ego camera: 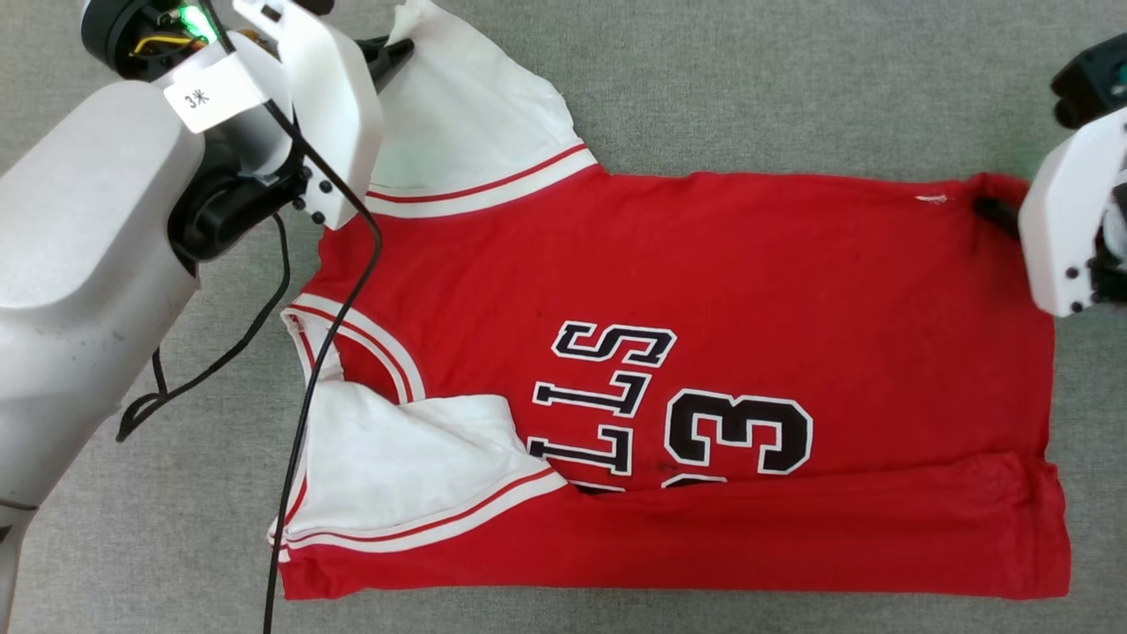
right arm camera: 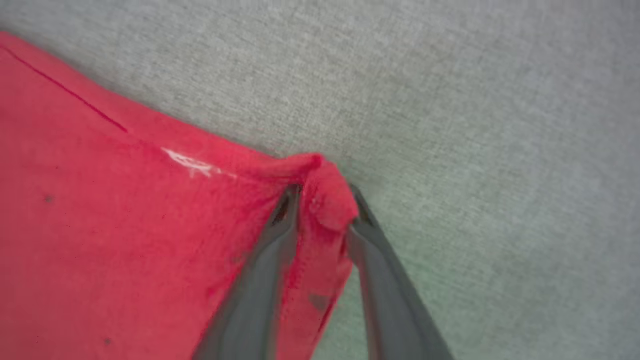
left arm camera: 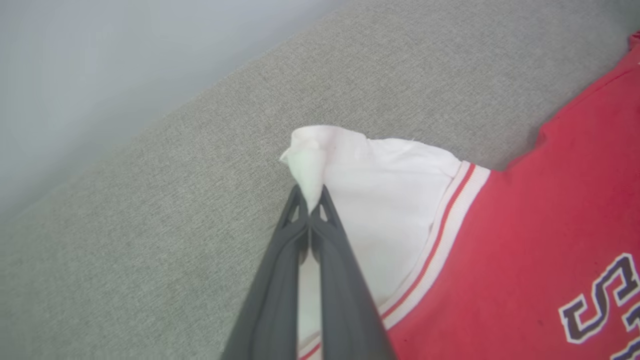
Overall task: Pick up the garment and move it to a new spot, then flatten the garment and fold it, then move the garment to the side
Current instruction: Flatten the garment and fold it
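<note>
Left gripper (left arm camera: 311, 199) pinches a sleeve tip of the garment (ego camera: 748, 264); right gripper (right arm camera: 324, 200) clasps its hem corner. One fold apparently made; further folding and moving aside remain.

Shows a pale grey, smooth-shelled left forearm (ego camera: 79, 246), lightly scuffed. Just above the forearm, carries a white tag (ego camera: 201, 99) marked "3米" and a green light (ego camera: 189, 16). Beside the forearm, wears a white wrist plate (ego camera: 330, 106) with black screws (ego camera: 326, 187). Trails a black cable (ego camera: 306, 405) below the forearm. Ends in long dark grey fingers (left arm camera: 345, 290).
</note>
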